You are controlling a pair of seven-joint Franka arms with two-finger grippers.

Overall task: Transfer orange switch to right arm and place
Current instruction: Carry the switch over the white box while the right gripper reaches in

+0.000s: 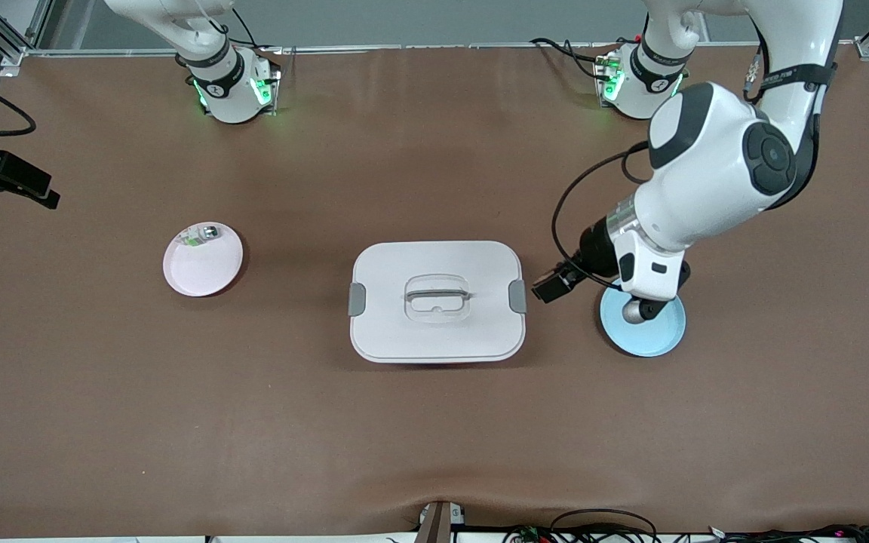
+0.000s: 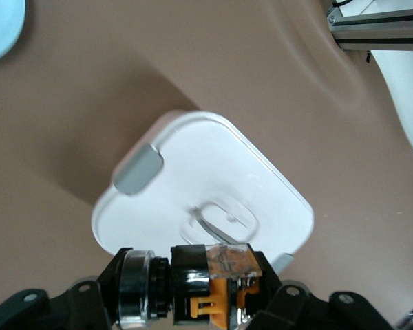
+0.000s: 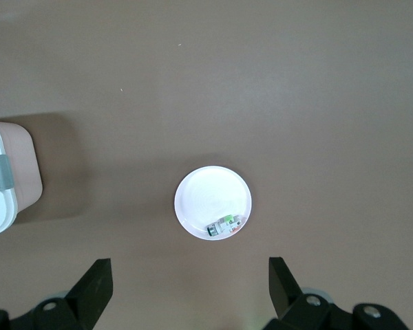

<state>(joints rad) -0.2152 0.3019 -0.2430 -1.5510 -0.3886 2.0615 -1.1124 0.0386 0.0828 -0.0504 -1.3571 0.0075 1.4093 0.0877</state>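
Observation:
My left gripper (image 1: 642, 308) hangs high beside the pale blue plate (image 1: 659, 333) toward the left arm's end of the table. It is shut on the orange switch (image 2: 217, 289), a small black block with a bright orange part and a silver ring at one end, held crosswise between the fingers. In the front view the switch is hidden by the fingers. My right gripper (image 3: 189, 275) is open and empty, high over the table beside a pale pink plate (image 3: 206, 192). The right arm's hand is at the left edge of the front view.
A white lidded box (image 1: 472, 332) with grey clips and a handle stands mid-table; it also shows in the left wrist view (image 2: 213, 165). The pale pink plate (image 1: 204, 271) toward the right arm's end holds a small clear-green-and-silver piece (image 1: 201, 236). My right gripper juts over that end.

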